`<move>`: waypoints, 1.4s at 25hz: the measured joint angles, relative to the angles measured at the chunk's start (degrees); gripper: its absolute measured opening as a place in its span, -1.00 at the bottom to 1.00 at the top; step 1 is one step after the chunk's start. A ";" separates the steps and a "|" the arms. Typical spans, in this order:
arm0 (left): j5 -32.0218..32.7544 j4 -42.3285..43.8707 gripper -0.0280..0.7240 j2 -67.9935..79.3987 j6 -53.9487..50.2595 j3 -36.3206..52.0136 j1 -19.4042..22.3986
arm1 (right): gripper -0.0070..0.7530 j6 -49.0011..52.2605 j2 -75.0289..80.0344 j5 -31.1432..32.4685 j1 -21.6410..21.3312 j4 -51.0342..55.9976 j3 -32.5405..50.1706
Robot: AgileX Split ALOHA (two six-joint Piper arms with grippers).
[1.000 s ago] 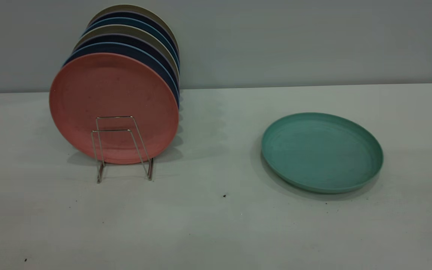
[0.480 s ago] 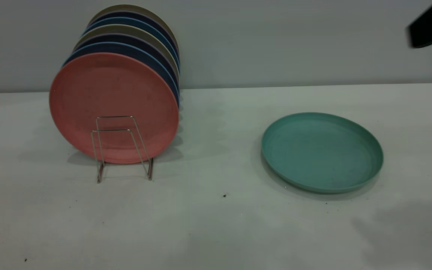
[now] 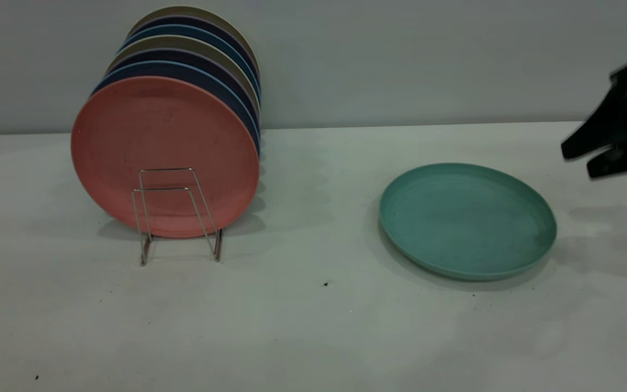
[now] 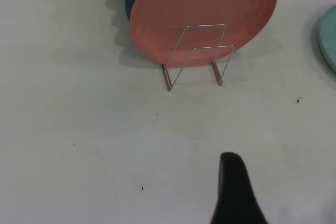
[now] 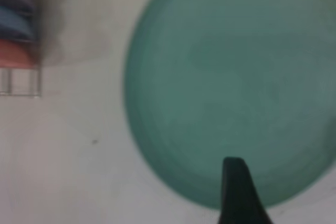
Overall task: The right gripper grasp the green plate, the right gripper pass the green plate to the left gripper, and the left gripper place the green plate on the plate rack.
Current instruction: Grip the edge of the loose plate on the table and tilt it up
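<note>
Round matte teal-green plate lying flat, rim up, on pale counter, right of centre and well apart from thin silver wire rack at left. Rack already loaded: salmon-pink plate upright at the near end, row of dark blue and olive plates behind it, empty wire loops in front

Right hand, black two-fingered claw, hovering above the counter at far right edge, just beyond the plate's right rim and higher than it; fingers parted a little, holding nothing, tips aimed leftward and down toward the plate. From the right wrist camera, plate filling most of the picture, one black finger over its near rim

Left hand: only one black finger visible from its own wrist camera, over bare counter on the near side of the rack; open or closed, cannot tell

Plate round, so no long axis to match; likely next need a drop to the right-hand rim, nearest edge for the right arm. Grasp not yet made
</note>
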 joint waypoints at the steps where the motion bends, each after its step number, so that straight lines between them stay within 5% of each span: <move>1: 0.00 0.00 0.39 0.00 0.04 0.00 0.00 | 0.23 -0.05 1.58 0.00 -0.30 -0.07 -1.09; 12: 0.08 0.00 0.39 0.00 0.04 0.00 0.00 | 0.23 -2.17 5.49 -8.00 -0.66 -0.42 -3.26; 26: 0.08 0.00 0.39 0.00 0.56 0.00 0.00 | 0.23 -5.68 14.46 -4.73 -0.53 5.67 -3.57; 35: 0.08 0.00 0.39 0.00 1.06 0.00 0.00 | 0.22 -5.92 14.79 -7.39 4.78 8.47 -3.64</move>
